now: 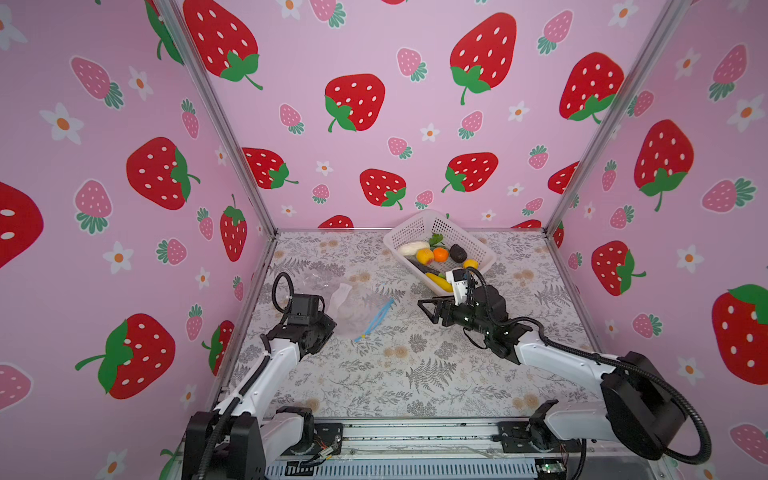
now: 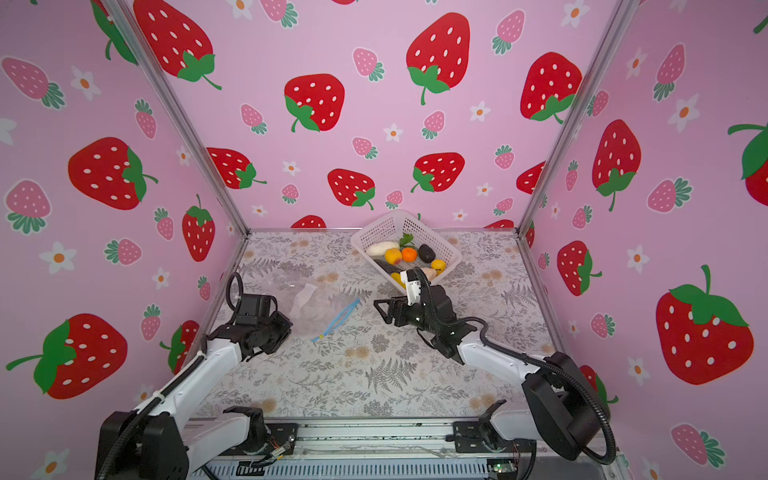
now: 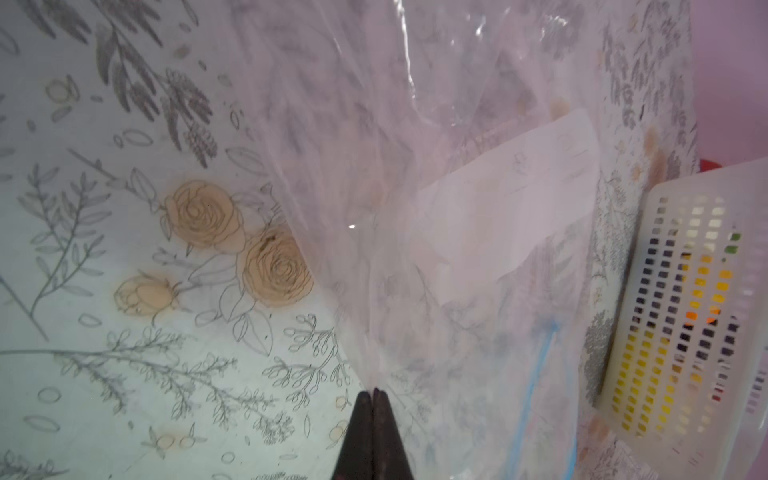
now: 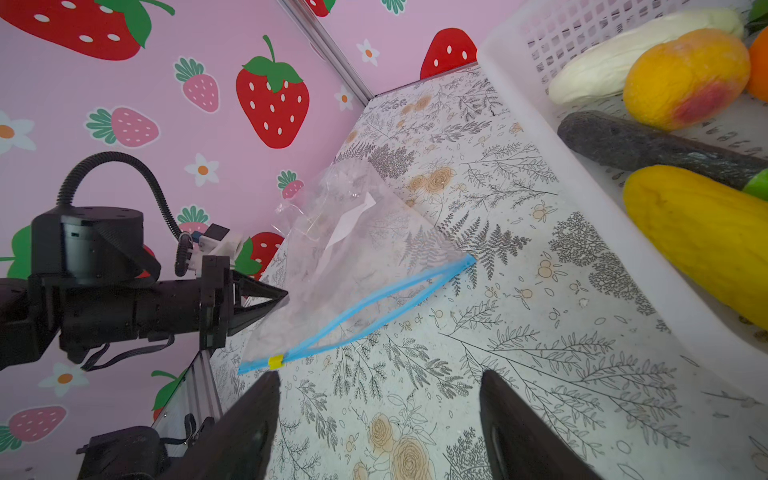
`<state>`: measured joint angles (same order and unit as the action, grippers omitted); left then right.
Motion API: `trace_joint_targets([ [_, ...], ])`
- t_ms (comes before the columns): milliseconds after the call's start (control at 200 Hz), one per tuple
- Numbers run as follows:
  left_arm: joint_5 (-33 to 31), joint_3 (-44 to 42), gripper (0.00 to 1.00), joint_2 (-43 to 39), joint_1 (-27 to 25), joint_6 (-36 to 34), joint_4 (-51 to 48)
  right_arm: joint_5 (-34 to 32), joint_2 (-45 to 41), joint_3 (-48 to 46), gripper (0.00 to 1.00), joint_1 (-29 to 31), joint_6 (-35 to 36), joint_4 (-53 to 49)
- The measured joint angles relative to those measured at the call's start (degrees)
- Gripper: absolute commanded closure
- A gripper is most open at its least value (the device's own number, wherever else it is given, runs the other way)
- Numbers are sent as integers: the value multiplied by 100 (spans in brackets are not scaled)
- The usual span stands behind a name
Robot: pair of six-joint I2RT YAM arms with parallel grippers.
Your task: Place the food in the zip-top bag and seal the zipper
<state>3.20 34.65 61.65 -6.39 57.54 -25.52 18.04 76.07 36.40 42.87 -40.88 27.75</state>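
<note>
Both top views show a clear plastic zip-top bag (image 1: 353,311) lying on the flowery tabletop (image 1: 395,365), with toy food (image 1: 424,255) apart in a white mesh basket (image 1: 415,226). The right tool (image 1: 428,311) hangs open and empty near the bag. In the left wrist view, the left tool (image 3: 372,395) is pinched tight on the bag's plastic; the white label (image 3: 511,216) has marks too faint to read. In the right wrist view, the blue zipper (image 4: 365,303) gapes open, yellow slider (image 4: 275,361) at one end.
</note>
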Motion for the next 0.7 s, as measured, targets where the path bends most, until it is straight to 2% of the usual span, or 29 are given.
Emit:
trace_joint_targets([
  [225,-350,-308,95,-691,-841,426,-529,-4,0,0,23,125,-111,-7],
  [575,-426,-313,71,-273,-1497,612,-938,-4,155,0,23,166,-153,-17],
  [700,-363,-313,66,-177,-1635,588,-927,-20,155,0,23,168,-153,-20],
])
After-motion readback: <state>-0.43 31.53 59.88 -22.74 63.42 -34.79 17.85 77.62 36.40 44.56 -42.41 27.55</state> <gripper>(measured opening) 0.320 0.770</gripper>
